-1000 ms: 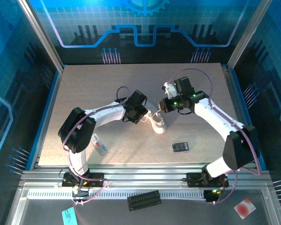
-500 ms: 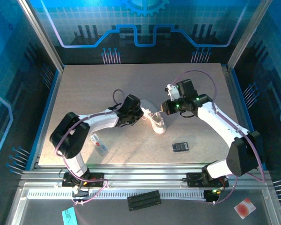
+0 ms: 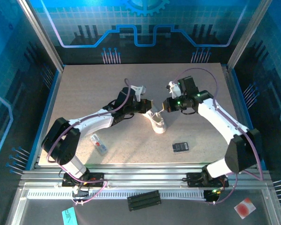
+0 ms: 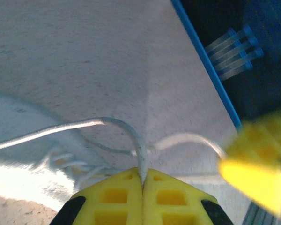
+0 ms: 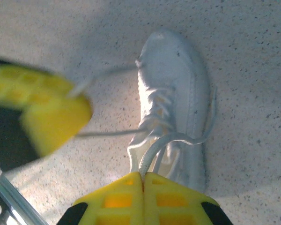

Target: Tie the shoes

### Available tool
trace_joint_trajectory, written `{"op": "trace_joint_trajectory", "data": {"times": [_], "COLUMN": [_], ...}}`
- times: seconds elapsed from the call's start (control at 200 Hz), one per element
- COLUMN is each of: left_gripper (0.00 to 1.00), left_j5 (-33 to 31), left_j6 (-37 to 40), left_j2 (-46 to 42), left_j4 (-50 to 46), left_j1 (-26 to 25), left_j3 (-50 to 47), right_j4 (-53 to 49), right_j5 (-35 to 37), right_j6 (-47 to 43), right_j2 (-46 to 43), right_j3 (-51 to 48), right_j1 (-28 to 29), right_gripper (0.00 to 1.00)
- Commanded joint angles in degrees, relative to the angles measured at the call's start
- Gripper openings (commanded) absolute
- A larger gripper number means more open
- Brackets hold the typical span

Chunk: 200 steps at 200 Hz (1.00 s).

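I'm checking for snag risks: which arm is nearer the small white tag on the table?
Left. The left arm passes close beside the tag; the right arm stands across the table, on the shoe's far side.

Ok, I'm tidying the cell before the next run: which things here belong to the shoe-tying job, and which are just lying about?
In the job: shoe; laces; left end effector and right end effector, each shut on the laces.
Lying about: black rectangle; white tag; black strip; red-and-white card.
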Motion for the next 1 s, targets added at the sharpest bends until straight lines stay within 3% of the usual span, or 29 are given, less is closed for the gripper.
{"op": "trace_joint_trajectory", "data": {"times": [0.0, 0.09, 0.27, 0.44, 0.625, 0.756, 0.996], "left_gripper": [0.00, 0.00, 0.00, 0.00, 0.00, 0.00, 0.00], "left_j5": [12.08, 16.75, 22.61, 21.35, 22.11, 23.09, 17.91], "left_j6": [21.51, 31.40, 42.57, 55.01, 59.99, 60.65, 43.87], "left_j2": [-2.59, -3.07, -2.99, -3.47, -3.51, -3.39, -0.37], "left_j4": [-2.14, -5.68, -12.83, -20.60, -20.66, -16.26, 7.21], "left_j1": [-1.35, -2.58, -4.10, -7.24, -7.72, -8.63, -8.28], "left_j3": [3.86, 4.68, 6.22, 6.84, 6.79, 6.98, 6.28], "right_j4": [-2.52, -1.91, -2.02, -1.44, -0.36, 0.68, 4.58], "right_j5": [-4.68, -7.68, -12.20, -15.20, -16.31, -16.83, -17.23], "right_j6": [1.44, 2.42, 2.64, 2.94, 3.07, 3.00, 5.11], "right_j2": [4.70, 9.02, 18.51, 23.41, 23.97, 24.82, 24.25], "right_j3": [3.83, 5.56, 10.52, 13.46, 14.26, 13.87, 9.61], "right_j1": [-3.31, -5.87, -9.21, -9.86, -9.51, -9.51, -9.64], "right_gripper": [0.00, 0.00, 0.00, 0.00, 0.00, 0.00, 0.00]}}
